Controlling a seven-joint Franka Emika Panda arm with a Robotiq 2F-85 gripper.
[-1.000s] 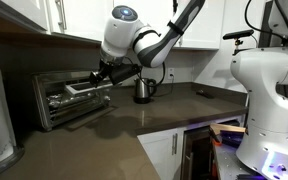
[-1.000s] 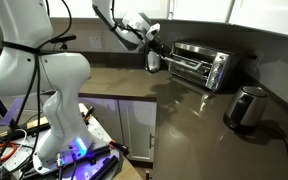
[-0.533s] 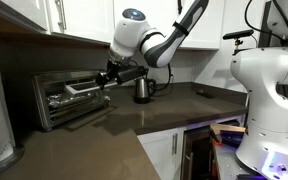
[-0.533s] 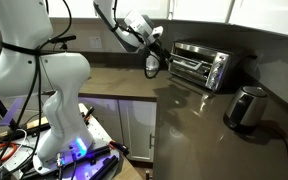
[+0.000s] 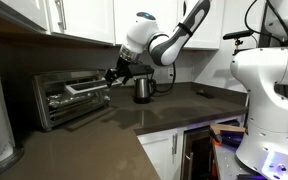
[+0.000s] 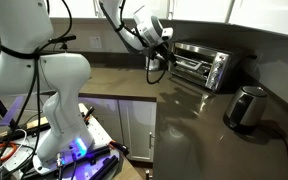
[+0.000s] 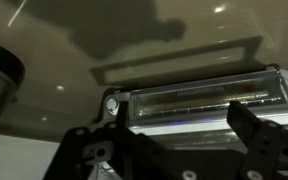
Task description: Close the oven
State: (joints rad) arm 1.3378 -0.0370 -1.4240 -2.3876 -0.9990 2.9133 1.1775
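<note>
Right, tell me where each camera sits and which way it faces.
Exterior view: beyond the counter corner, facing the oven; arm and claw reach in from the top.
Exterior view: from the opposite side, facing the oven across the counter; arm and claw hang from the top.
Wrist view: on the wrist, looking steeply down at the oven; only the open claw shows.
Shared: all see the oven; both exterior views show the kettle.

The oven (image 5: 72, 98) is silver, with a dark glass front and pale wire racks. At its 3 o'clock, the kettle (image 5: 142, 90) is dark steel. The table (image 5: 174, 110) is glossy grey-brown. The gripper (image 5: 112, 76) is black, the arm (image 5: 144, 32) white, and the cabinets (image 5: 84, 20) white.
</note>
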